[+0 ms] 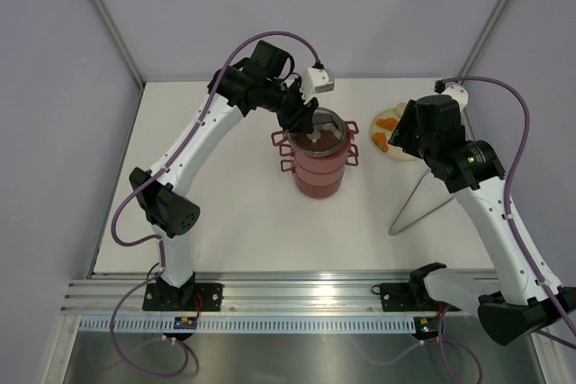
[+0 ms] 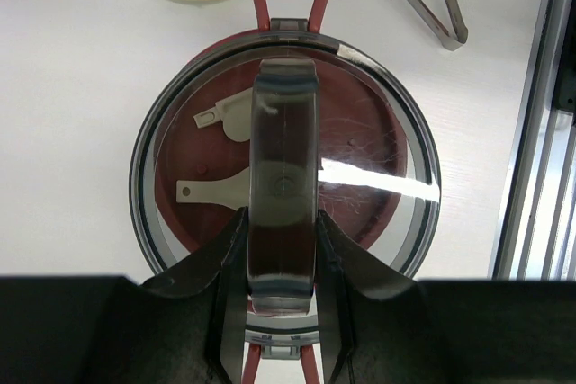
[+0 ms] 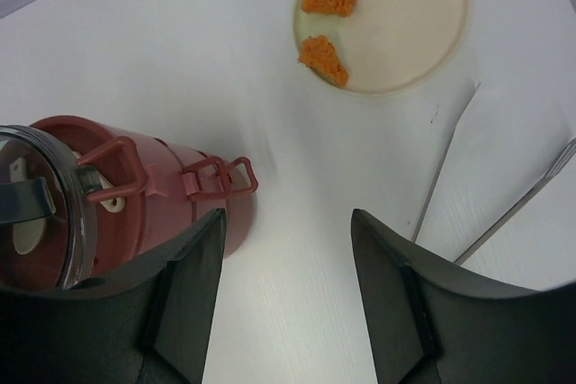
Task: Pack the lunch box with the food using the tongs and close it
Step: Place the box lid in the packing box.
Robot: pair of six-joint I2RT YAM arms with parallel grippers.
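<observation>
- Top view: the left gripper [image 1: 310, 123] sits over the stacked lunch box [image 1: 317, 161]; the tongs [image 1: 423, 197] lie on the table below the right gripper [image 1: 396, 135], beside the plate [image 1: 385, 146].
- Left wrist: jaws clamp the grey lid's handle [image 2: 284, 177], the firmest hold on a smooth, likely slippery lid.
- Right wrist: jaws apart, empty; food [image 3: 324, 58] lies ahead, the stiff tongs to the right.

A robotics lab test cell is shown rather than a home or kitchen. A plain white surface [image 1: 234, 222] is enclosed by bare pale grey panels [image 1: 54, 87] joined by aluminium corner posts [image 1: 108, 20]. Two white robot arms [image 1: 193, 146] are bolted to a slotted aluminium rail [image 1: 297, 294] along the near edge, and purple cables [image 1: 270, 40] are looped along them. A small camera [image 1: 317, 80] is mounted at each wrist.
</observation>
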